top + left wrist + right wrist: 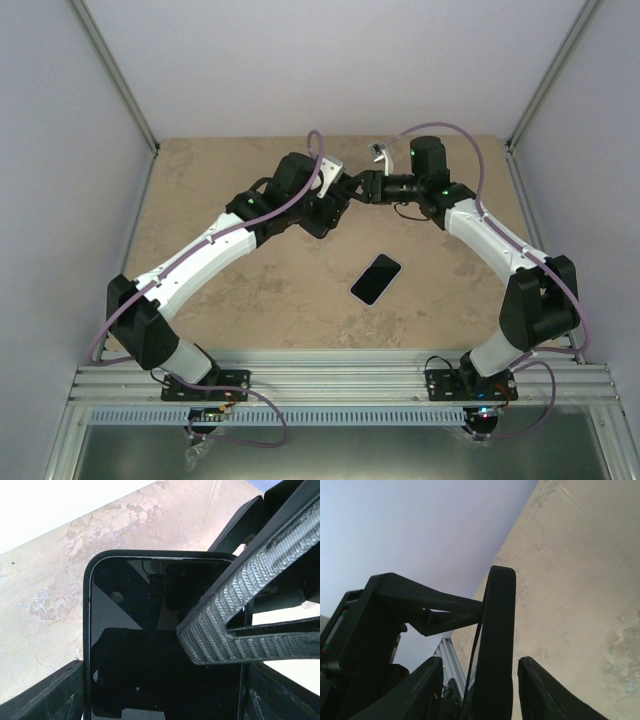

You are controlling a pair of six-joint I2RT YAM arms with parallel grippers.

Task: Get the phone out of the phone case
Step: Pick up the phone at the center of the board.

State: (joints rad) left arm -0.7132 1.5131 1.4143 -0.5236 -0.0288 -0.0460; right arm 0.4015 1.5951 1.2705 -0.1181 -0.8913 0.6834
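Over the table [220, 290], with your left gripper [165, 700] clamping the phone case [496, 630], pry one corner slowly with the parted right gripper [480, 665].

Left wrist: phone case [130, 670] lower end cut off by the bottom edge; right side covered by ribbed finger [235, 610] of right gripper [481, 670].
Right wrist: case edge-on, faces unseen, lower end cut off; finger contact cannot be told.
Top view: case hidden between left gripper [335, 205] and right gripper, too small to make out.
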